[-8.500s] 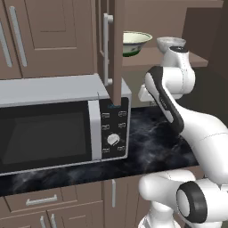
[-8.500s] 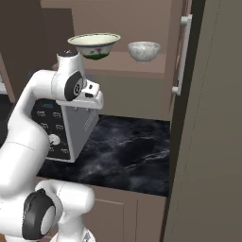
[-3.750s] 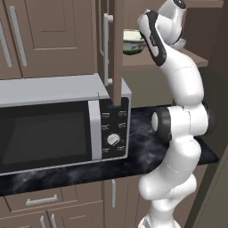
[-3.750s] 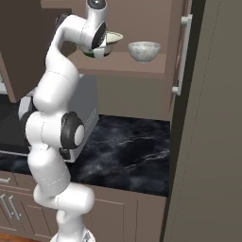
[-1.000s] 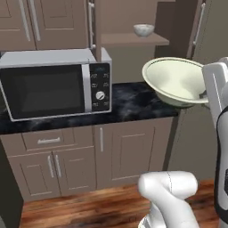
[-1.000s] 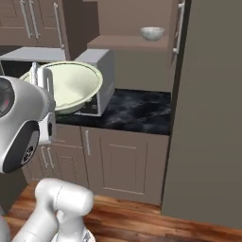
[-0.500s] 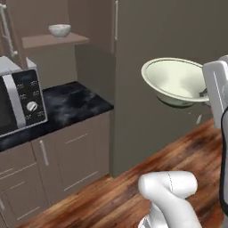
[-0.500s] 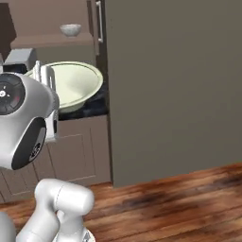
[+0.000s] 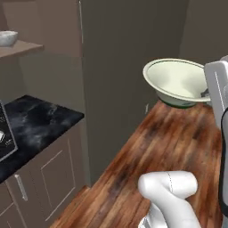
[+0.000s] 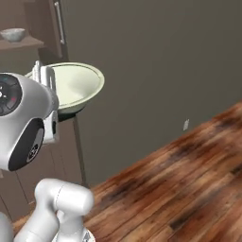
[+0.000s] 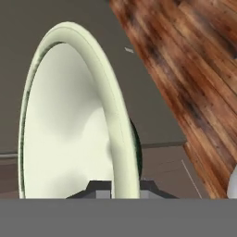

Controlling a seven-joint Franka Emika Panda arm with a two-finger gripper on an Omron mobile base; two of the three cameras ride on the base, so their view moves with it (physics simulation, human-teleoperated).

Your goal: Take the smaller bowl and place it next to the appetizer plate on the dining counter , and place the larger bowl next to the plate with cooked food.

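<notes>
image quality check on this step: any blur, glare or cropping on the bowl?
Left base view: larger bowl sharp, evenly lit, soft shading inside, right rim hidden behind the arm. Right base view: bowl crisp, its left part hidden by the arm. Hand view: bowl seen close and edge-on, its rim slightly soft, gripper clamped on the rim, cut by the bottom band.

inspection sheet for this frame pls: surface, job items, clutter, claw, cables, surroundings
surface: black marble counter at left, bare where visible.
job's things: larger bowl carried in the air, tilted, rim pinched; smaller bowl on the wall shelf.
clutter: nothing seen.
grippers: claw shut on the larger bowl's rim.
cables: nothing seen.
surroundings: wood floor, plain grey wall, lower cabinet doors, microwave corner.
</notes>
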